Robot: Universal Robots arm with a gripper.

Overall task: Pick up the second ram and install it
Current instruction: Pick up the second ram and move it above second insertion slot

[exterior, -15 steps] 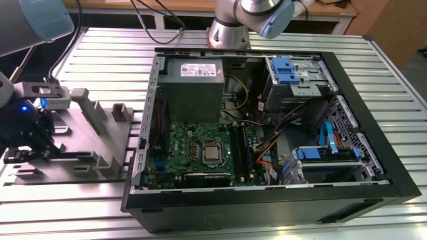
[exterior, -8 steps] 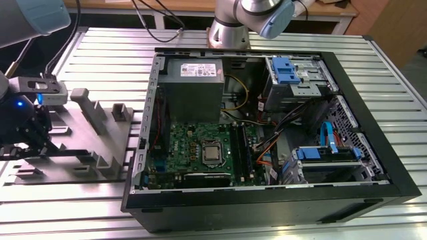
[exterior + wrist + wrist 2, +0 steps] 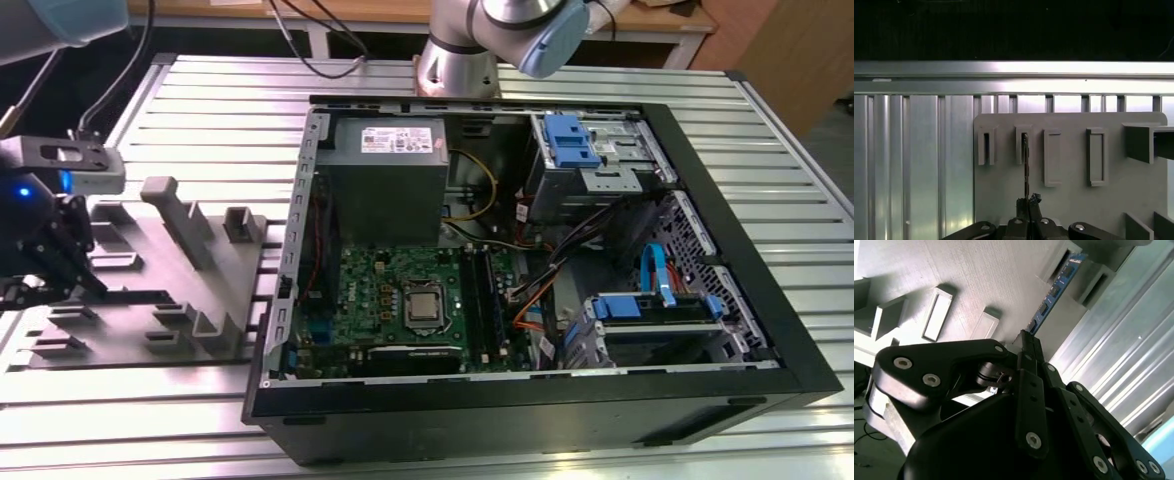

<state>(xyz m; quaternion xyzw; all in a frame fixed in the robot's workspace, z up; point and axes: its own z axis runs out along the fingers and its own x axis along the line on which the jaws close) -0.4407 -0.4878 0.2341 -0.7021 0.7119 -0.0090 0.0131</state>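
Note:
The second ram is a thin blue-green stick with black chips. It is held on edge above the slots of the grey holder plate. In the first wrist view the second ram shows edge-on, running from above a slot back to my fingers. My gripper is shut on the near end of the stick, its black fingers pressed together around it. In the exterior view my gripper hangs over the holder plate at the exterior view's far left, away from the open computer case.
The case lies open with the green motherboard, grey power-supply box, blue drive brackets and loose cables inside. The holder plate carries several raised blocks and empty slots. A ribbed metal table surrounds everything.

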